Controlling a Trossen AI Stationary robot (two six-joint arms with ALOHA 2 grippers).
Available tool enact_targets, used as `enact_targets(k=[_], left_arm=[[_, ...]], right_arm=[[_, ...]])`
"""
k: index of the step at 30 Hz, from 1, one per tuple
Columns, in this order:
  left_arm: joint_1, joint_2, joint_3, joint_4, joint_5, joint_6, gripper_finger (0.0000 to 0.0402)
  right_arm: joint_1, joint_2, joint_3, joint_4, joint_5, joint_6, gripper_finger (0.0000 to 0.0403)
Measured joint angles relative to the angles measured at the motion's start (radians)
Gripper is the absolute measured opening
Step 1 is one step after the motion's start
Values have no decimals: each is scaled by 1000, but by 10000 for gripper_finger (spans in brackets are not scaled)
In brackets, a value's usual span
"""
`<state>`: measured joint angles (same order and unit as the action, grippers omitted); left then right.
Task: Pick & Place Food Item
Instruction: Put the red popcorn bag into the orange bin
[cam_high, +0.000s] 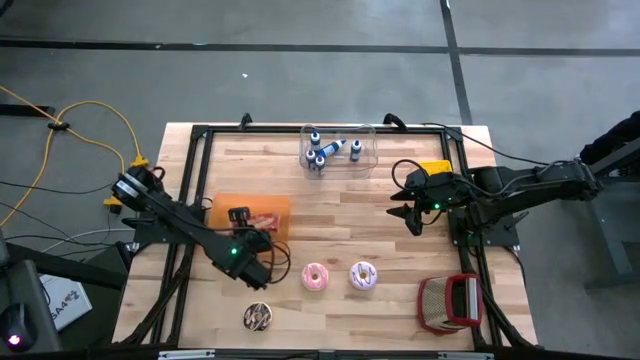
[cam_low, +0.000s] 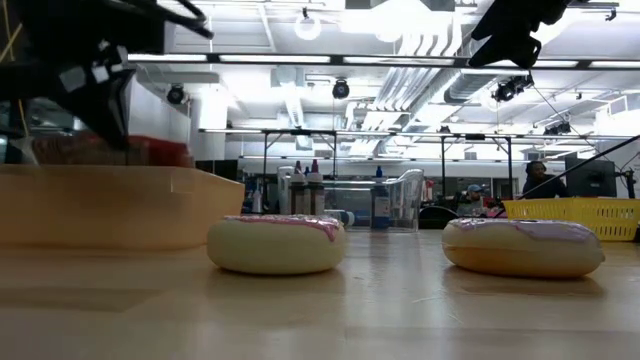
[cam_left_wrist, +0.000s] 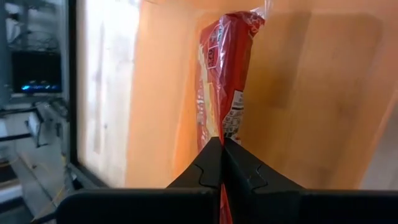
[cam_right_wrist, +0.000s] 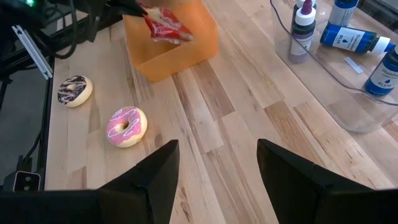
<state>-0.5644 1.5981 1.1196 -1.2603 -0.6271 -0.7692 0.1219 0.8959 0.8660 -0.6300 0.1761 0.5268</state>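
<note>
A red snack packet (cam_left_wrist: 224, 74) hangs over the orange tray (cam_high: 272, 208) at the table's left, with my left gripper (cam_left_wrist: 222, 142) shut on it; the high view shows that gripper (cam_high: 240, 215) above the tray. In the low view the packet (cam_low: 150, 150) sits about level with the tray's rim (cam_low: 120, 175). A pink-iced donut, a purple-iced donut and a chocolate donut (cam_high: 257, 317) lie on the wood near the front edge. My right gripper (cam_high: 408, 215) waits open above the table's right half, with nothing between its fingers (cam_right_wrist: 161, 171). My left gripper pinches the packet's end nearest to it (cam_left_wrist: 227, 127) between its two fingers, at their free ends. The fingers slant down from the table's front, in line with the packet's length. The packet reaches away from them over the tray; whether its far end (cam_right_wrist: 180, 36) rests on the tray, I cannot tell.
A clear bin (cam_high: 340, 150) with blue-capped bottles stands at the far middle. A yellow basket (cam_high: 435, 168) sits beside the right arm, and a red and white item (cam_high: 450, 303) lies at the near right corner. Bare wood lies between tray and right gripper.
</note>
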Motion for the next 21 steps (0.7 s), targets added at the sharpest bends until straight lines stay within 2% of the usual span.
enact_targets(k=[4, 10, 21], left_arm=[[7, -28, -48, 51, 7, 42, 1], [23, -32, -52, 57, 23, 43, 7], [54, -32, -52, 57, 27, 66, 87]], right_arm=[[0, 0, 0, 0, 0, 0, 204], [0, 0, 0, 0, 0, 0, 204], [0, 0, 0, 0, 0, 0, 204]])
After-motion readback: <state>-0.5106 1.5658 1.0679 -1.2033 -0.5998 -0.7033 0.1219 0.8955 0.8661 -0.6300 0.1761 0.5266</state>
